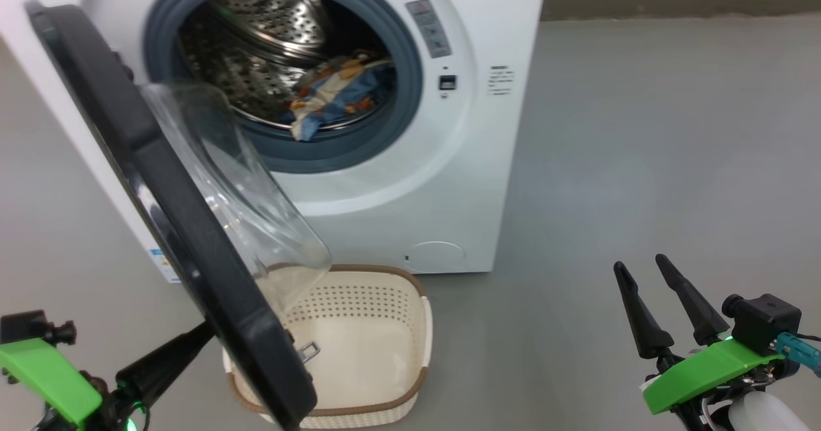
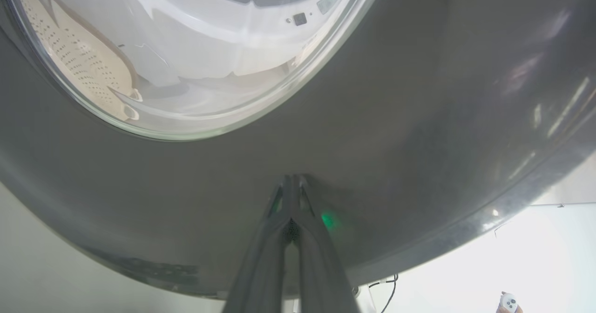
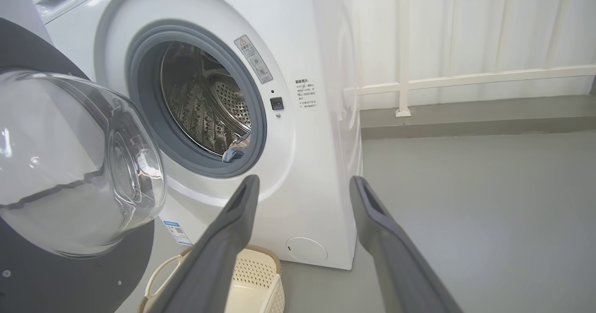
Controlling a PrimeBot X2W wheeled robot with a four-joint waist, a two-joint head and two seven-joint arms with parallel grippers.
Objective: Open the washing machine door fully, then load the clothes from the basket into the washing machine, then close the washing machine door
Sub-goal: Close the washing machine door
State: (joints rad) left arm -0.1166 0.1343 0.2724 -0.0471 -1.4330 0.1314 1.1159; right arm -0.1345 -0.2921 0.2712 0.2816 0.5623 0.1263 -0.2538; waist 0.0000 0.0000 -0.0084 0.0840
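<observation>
Already the clothes (image 1: 333, 91) lie in the drum (image 1: 256, 46), basket (image 1: 420, 328) empty; only shutting the door (image 1: 179, 226) remains. Left claw (image 2: 292, 180) clenched against it; right claw (image 1: 641, 270) released.

The head view looks down on the washing machine (image 1: 442, 181), its door (image 1: 179, 238) at frame left. The left wrist view sits hard against that door's outer face. The right wrist view, low, faces the same drum mouth (image 3: 200, 103) and basket (image 3: 260, 275)
</observation>
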